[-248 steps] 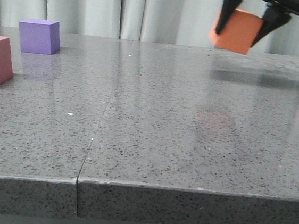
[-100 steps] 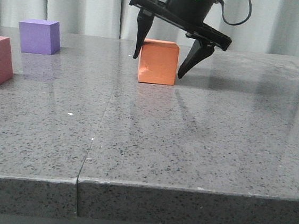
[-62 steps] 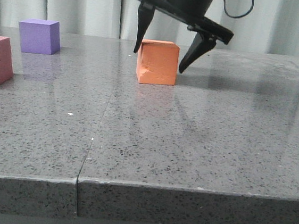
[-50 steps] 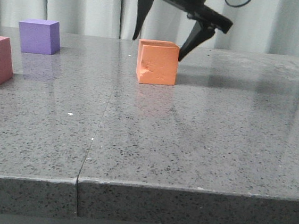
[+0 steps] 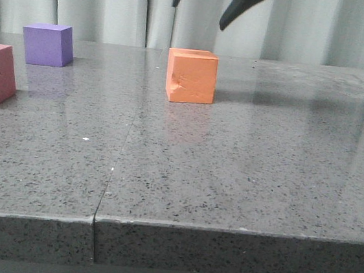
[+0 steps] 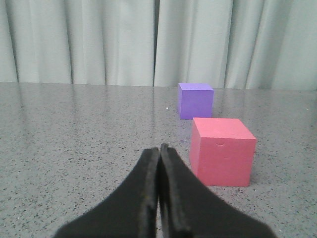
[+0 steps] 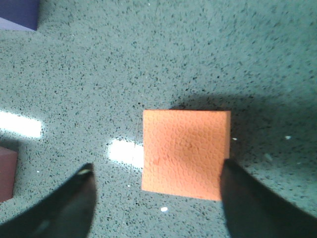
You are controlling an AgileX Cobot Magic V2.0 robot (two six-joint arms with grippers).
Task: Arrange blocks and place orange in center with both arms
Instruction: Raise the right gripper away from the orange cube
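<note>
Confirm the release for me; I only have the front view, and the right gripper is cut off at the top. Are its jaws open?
Observer: Yes. The right wrist view shows the right gripper open, one jaw on each side of the orange cube below it.
Operator: And the left arm? It's outside my view.
Observer: The left gripper is shut, with the pink-red cube on the table ahead of it, apart from it.
</note>
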